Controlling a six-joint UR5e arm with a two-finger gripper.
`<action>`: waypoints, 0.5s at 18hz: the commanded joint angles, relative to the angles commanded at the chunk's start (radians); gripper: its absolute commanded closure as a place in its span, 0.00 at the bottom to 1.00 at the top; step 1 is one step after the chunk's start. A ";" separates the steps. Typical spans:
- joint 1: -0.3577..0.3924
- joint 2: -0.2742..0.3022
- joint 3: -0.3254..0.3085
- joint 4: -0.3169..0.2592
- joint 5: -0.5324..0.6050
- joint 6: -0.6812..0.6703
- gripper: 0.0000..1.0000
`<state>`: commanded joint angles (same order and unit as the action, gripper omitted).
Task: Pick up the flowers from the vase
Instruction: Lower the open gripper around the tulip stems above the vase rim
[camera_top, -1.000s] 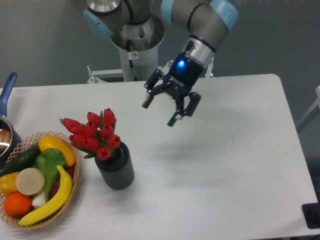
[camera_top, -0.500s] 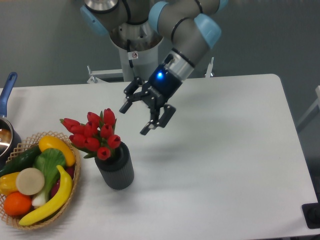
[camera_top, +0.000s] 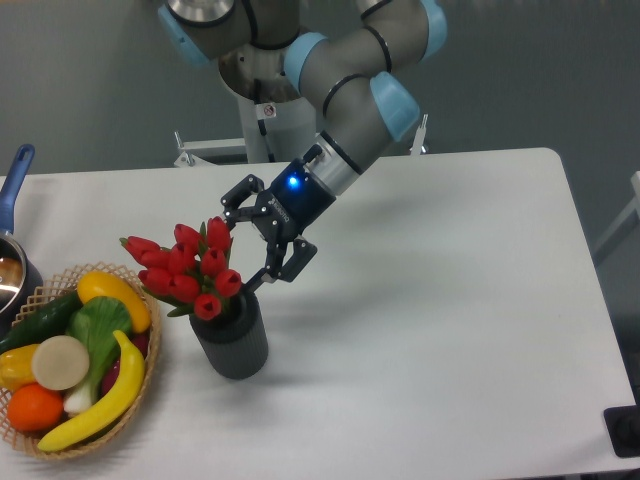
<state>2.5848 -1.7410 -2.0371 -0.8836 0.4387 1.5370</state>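
The flowers (camera_top: 188, 264), a bunch of red tulip buds with green leaves, stand in the vase (camera_top: 232, 340), a short dark grey ribbed cylinder at the table's left front. My gripper (camera_top: 240, 254) is open and reaches in from the right, its two black fingers spread around the right-hand buds of the bunch. One finger lies above the buds, the other near the vase's mouth. The stems are hidden inside the vase.
A wicker basket (camera_top: 140, 378) with a banana, cucumber, orange and other produce sits just left of the vase. A pot with a blue handle (camera_top: 14, 180) is at the far left edge. The arm's base (camera_top: 268, 100) stands behind the table.
The gripper has travelled left and down from the table's middle to the flowers, staying open. The flowers and vase have not moved.
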 joint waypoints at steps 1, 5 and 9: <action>-0.003 -0.005 0.002 0.000 -0.002 0.000 0.00; -0.014 -0.032 0.031 0.002 -0.018 -0.002 0.00; -0.032 -0.052 0.061 0.002 -0.020 0.000 0.00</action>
<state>2.5526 -1.7931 -1.9759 -0.8820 0.4188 1.5370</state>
